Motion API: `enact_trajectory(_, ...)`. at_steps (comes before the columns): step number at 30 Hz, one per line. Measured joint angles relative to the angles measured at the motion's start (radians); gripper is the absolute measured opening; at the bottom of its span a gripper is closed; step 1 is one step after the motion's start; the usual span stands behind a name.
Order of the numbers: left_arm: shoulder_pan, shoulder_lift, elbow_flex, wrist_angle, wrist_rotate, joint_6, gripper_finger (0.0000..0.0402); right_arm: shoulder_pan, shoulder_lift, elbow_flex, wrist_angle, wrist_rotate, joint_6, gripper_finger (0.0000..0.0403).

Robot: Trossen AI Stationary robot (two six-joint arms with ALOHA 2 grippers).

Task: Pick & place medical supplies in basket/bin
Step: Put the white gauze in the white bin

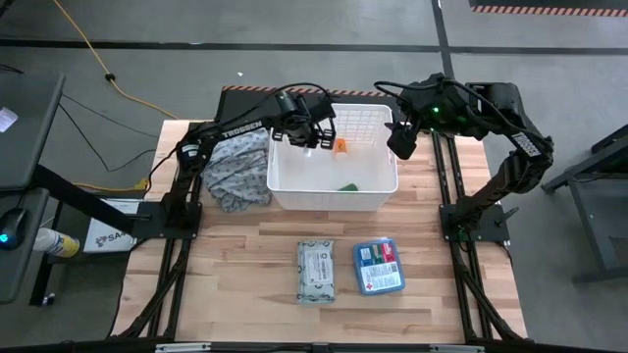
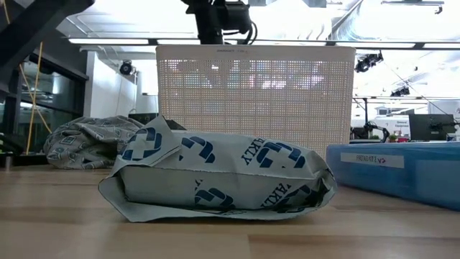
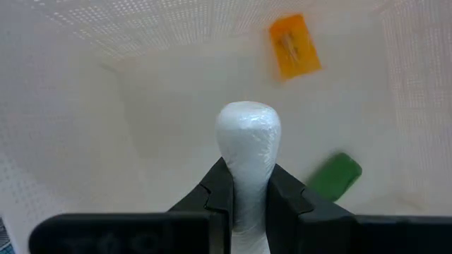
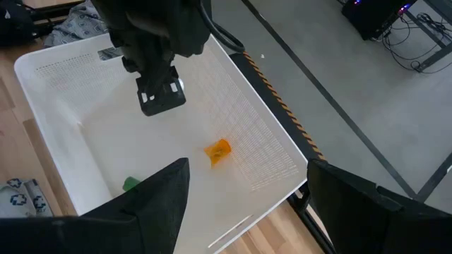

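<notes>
Handling, judged by eye: left gripper (image 3: 247, 201), clamped on the white tube (image 3: 247, 152) over the basket (image 1: 332, 198), holds something light, slick and squashable, best pinched mid-body. Inside lie one orange bottle (image 1: 340, 146) and one green tube (image 1: 348, 186). One wipes pack (image 1: 316, 271) and one blue box (image 1: 378, 266) remain on the bench (image 1: 245, 275); right gripper (image 4: 247, 187) hangs open at the basket's right rim.

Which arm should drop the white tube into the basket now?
Left. The left gripper is shut on the white tube and hangs over the basket, above the orange bottle and green tube. The right gripper is open and empty at the basket's edge.
</notes>
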Motion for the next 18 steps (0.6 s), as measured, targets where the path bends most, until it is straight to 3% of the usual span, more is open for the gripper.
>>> enact_trajectory(18,0.0,0.014,0.0,-0.003,-0.015,-0.008,0.0082,0.0,0.0,0.0,0.0,0.0,0.019,0.0277)
